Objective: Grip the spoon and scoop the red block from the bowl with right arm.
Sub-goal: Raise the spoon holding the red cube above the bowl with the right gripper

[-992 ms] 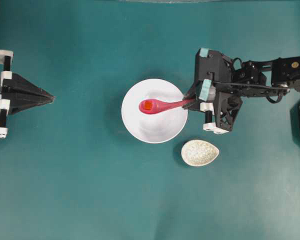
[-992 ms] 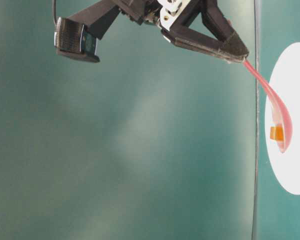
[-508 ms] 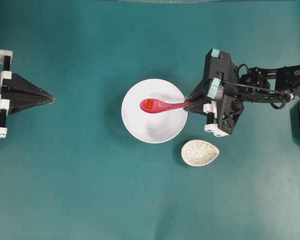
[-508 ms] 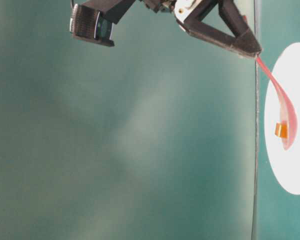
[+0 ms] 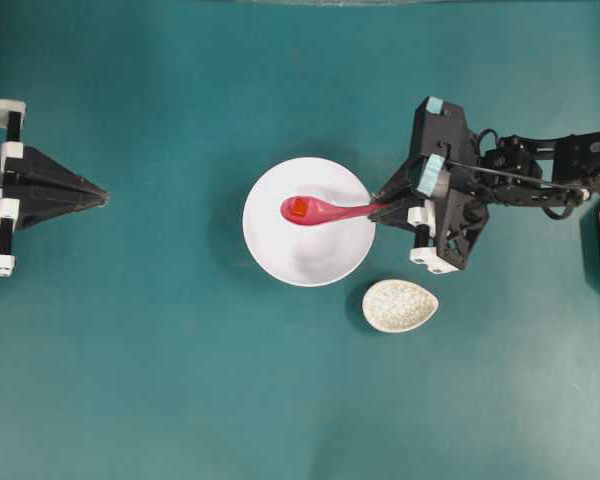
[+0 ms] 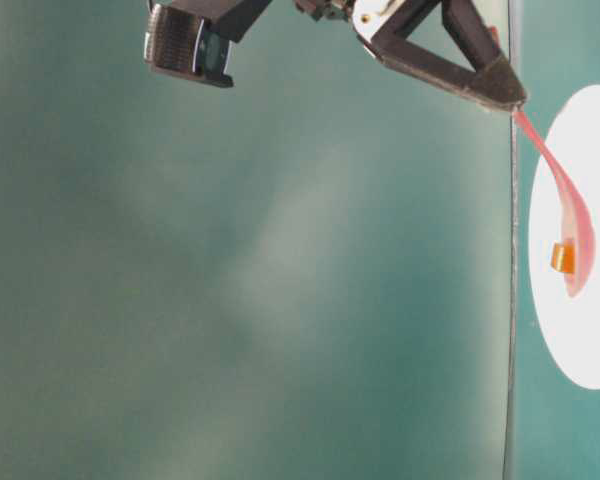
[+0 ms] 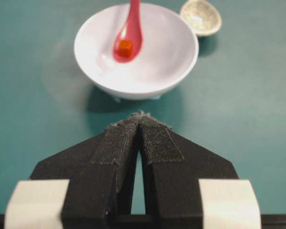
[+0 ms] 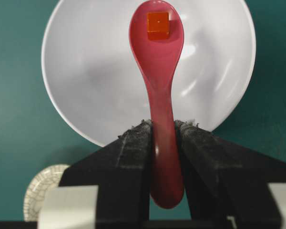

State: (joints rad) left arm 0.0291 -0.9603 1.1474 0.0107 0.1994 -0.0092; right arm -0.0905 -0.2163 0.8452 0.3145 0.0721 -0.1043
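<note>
Above the white bowl, the right hand pinches the glossy, stiff, probably slippery spoon by its handle end, the light, loose red block resting in its scoop, while the left hand sits pressed together.

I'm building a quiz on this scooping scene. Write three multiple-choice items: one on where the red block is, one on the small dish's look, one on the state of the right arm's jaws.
1. Where is the red block?
A. In the spoon's scoop
B. On the table
C. In the speckled dish

2. What does the small oval dish look like?
A. Plain red
B. Speckled off-white
C. Black

3. How do the right gripper jaws stand?
A. Wide open, holding nothing
B. Shut on the bowl's rim
C. Shut on the spoon's handle

Answers: 1 A, the cube sits in the spoon over the bowl; 2 B, its crackled pale surface shows; 3 C, both pads press the pink handle.
</note>
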